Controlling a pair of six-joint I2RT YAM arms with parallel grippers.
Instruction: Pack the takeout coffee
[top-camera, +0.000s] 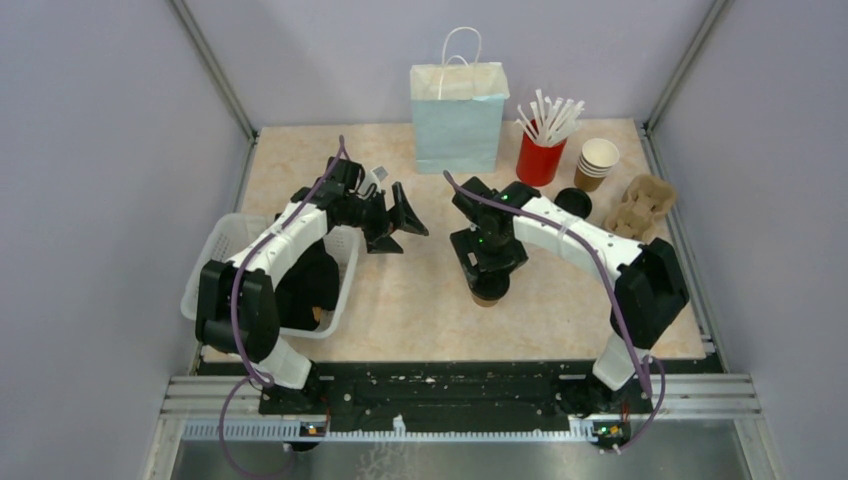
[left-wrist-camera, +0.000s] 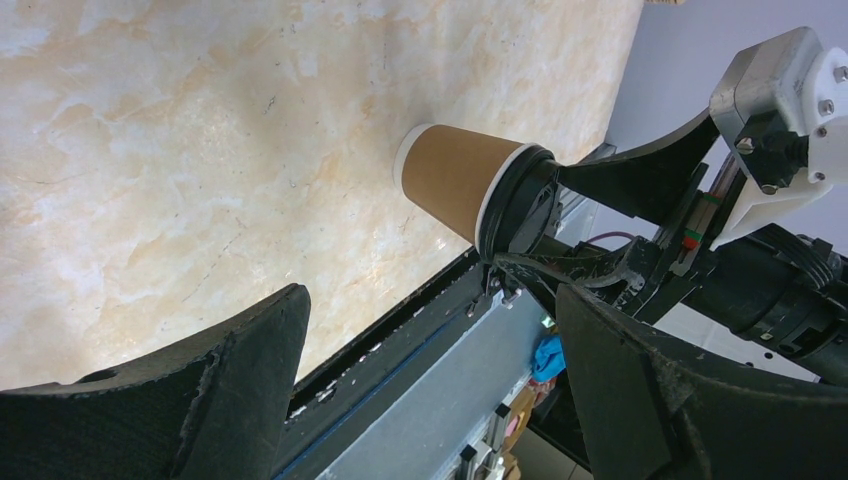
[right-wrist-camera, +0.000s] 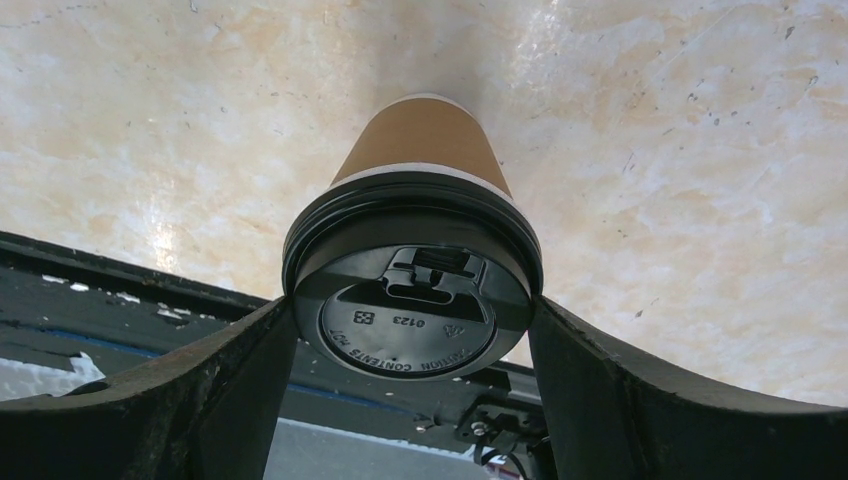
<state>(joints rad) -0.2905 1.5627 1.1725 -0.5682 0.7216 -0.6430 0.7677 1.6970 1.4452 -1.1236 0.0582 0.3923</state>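
Black fingers (right-wrist-camera: 190, 400) of the right gripper (right-wrist-camera: 412, 315), nearest the lens in the right wrist view, are pressing against opposite sides of the black lid (right-wrist-camera: 410, 300).

1. Lidded cup (right-wrist-camera: 425, 140): brown kraft paper, upright. It is standing on the table (right-wrist-camera: 150, 120), in the front half near the middle. The right gripper is clamping it at the lid's rim from above.
2. Left gripper (top-camera: 400, 215): its jaws are standing wide apart with nothing between them. It is hovering over the table to the left of the cup, apart from it and facing it.
3. White basket (top-camera: 225, 250): it is sitting at the table's left edge, under the left arm. Something dark is lying inside, and I cannot tell what.
4. Pale blue bag (top-camera: 458, 118): it is standing upright at the back, top open, white handles rising.
5. Red cup (top-camera: 540, 160): it is standing just right of the bag, holding white straws (top-camera: 548, 118).
6. Stack of kraft cups (top-camera: 598, 162): open-topped, it is standing right of the red cup.
7. Spare lid (top-camera: 573, 202): round and black, it is lying in front of that stack, beside the right arm.
8. Cardboard carrier (top-camera: 640, 205): it is lying near the right edge.
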